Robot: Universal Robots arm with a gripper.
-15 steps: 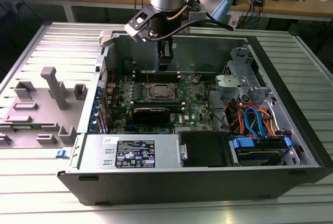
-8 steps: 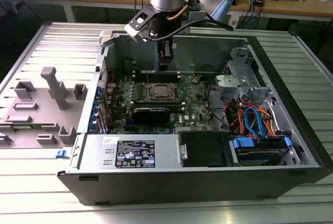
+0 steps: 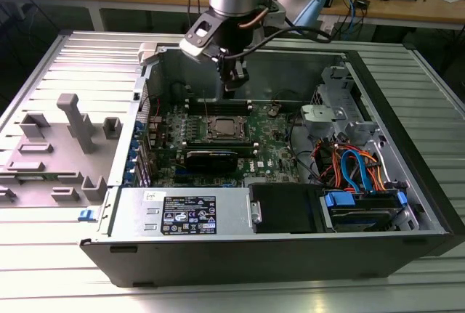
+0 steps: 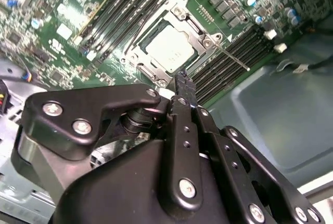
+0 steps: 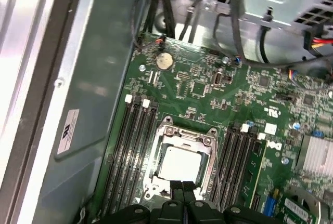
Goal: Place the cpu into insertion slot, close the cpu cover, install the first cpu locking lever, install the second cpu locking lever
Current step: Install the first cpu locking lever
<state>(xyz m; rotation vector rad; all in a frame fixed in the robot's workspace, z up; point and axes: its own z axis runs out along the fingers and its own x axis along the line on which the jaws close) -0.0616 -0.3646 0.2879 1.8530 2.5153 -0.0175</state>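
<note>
Tool: my tool (image 3: 234,83) hangs inside the open case (image 3: 240,266), above the board (image 5: 197,83). In both wrist views its fingers are pressed together with nothing between them (image 4: 182,81) (image 5: 182,188).
Cpu: the cpu (image 5: 179,162) lies flat in the slot (image 5: 155,181), silver top up. In both wrist views my fingertips are just beside one edge of the socket, off the chip (image 4: 170,47). I cannot tell whether they touch the metal.
Cover: the cover (image 5: 183,139) is down around the cpu, with the chip showing through its cut-out. In the second wrist view its frame (image 4: 200,34) lies level with the socket.
Lever: in the second wrist view a thin lever (image 4: 235,60) reaches out from a socket corner, across the memory slots (image 4: 114,11). I cannot tell whether it is latched.
Board: memory slots flank the socket on both sides (image 5: 132,151). A coin cell (image 5: 164,60) sits further along the board, and a finned heatsink (image 5: 317,156) sits off to one side.
Case: it lies on its side, open upward. A black card (image 3: 211,159) sits near the socket. A labelled grey box (image 3: 182,215) is along the near wall, and orange and blue cables (image 3: 356,168) are at the exterior view's right.
Tabletop: the tabletop (image 3: 43,269) is ribbed metal. A grey fixture (image 3: 69,139) stands beside the case at the exterior view's left.
Room: a wooden bench (image 3: 392,4) strewn with wires runs behind the arm.
</note>
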